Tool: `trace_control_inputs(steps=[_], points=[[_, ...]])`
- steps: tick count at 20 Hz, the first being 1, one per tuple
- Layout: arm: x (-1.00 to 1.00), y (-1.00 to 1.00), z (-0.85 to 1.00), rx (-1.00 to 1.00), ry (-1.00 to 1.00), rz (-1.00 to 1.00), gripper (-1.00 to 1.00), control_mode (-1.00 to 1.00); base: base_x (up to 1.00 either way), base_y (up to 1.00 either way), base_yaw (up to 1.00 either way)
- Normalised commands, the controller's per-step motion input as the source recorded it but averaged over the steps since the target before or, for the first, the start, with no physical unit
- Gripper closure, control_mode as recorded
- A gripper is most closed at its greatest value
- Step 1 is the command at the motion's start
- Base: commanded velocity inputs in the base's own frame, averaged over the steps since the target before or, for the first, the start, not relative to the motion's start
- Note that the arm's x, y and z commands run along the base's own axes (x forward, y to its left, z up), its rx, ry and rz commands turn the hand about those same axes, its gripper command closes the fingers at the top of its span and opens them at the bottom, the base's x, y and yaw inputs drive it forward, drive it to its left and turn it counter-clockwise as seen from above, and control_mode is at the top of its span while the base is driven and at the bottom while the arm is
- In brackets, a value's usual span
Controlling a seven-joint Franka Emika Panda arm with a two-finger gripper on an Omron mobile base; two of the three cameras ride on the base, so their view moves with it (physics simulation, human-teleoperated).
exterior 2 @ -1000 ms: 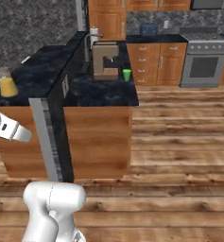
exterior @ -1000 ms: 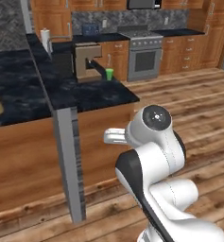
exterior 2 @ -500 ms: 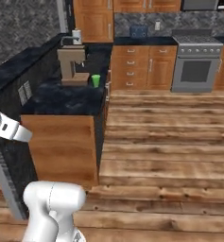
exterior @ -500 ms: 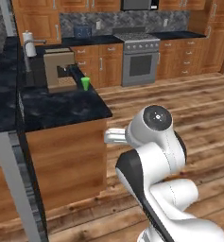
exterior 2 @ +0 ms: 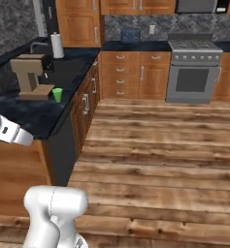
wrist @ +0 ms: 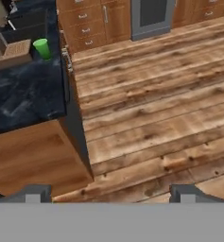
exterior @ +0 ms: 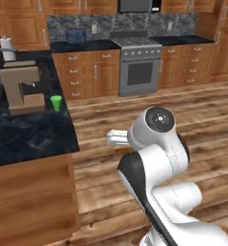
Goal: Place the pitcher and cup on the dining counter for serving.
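Cup (exterior: 56, 103), small and bright green, stands upright on the dark marbled table (exterior: 29, 137), just beside the base of the brown coffee machine (exterior: 22, 89) and near the table's edge over the drawers. In the hand view the cup (wrist: 42, 48) sits at the upper left, well apart from the hand (wrist: 108, 194), whose two fingertips stand wide apart with nothing between them. So the cup lies ahead and to the left of the hand, with bare table top between them; the wooden end panel of the table is nearest the hand. A paper towel roll (exterior 2: 57, 45) and a tap stand farther back by the sink. To my eye the reach must go up over the table's corner, keeping off the coffee machine beside the cup.
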Motion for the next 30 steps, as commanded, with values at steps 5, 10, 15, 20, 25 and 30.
trace_control_inputs(steps=[5, 10, 15, 20, 25, 30], points=[[0.00, 0.00, 0.00, 0.00, 0.00, 0.00, -1.00, 1.00, 1.00, -1.00, 0.15], [0.00, 0.00, 0.00, 0.00, 0.00, 0.00, -1.00, 1.00, 0.82, -0.63, 0.56], [0.00, 0.00, 0.00, 0.00, 0.00, 0.00, -1.00, 1.00, 0.76, -0.34, 0.75], [0.00, 0.00, 0.00, 0.00, 0.00, 0.00, -1.00, 1.00, 0.75, -0.30, 0.79], [0.00, 0.00, 0.00, 0.00, 0.00, 0.00, -1.00, 1.00, 0.71, -0.39, 0.76], [0.00, 0.00, 0.00, 0.00, 0.00, 0.00, -1.00, 1.00, 0.32, -0.54, 0.70]])
